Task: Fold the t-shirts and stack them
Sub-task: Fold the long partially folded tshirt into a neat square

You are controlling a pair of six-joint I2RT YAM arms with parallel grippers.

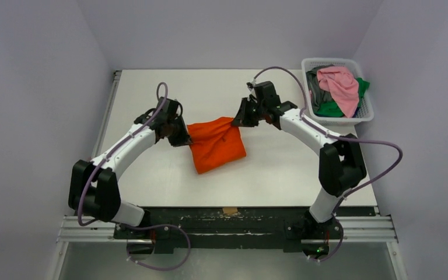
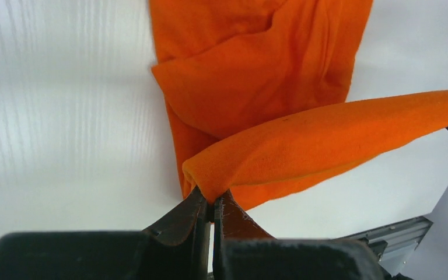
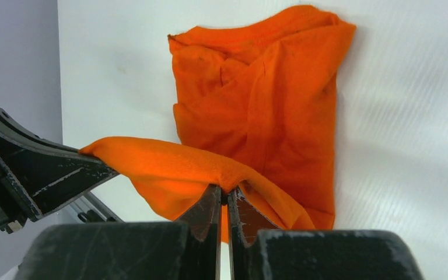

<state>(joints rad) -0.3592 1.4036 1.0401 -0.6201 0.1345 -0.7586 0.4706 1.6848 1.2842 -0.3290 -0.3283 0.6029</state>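
Closest to the lens in each wrist view, dark fingertips are pressing together on cloth. The left hand is pinching one end of a raised edge of the large bright orange soft-cloth t-shirt, and the right hand is pinching the other end. A lifted band of fabric is spanning between them, while the rest of the shirt is lying crumpled on the white surface near its middle. This is looking like a fold under way on the first shirt. The next move is probably calling for both hands letting go of the held edge. A pink shirt, a green shirt and a grey shirt are lying heaped in the white slotted plastic basket at the far right corner. No brand, label or writing is showing legibly.
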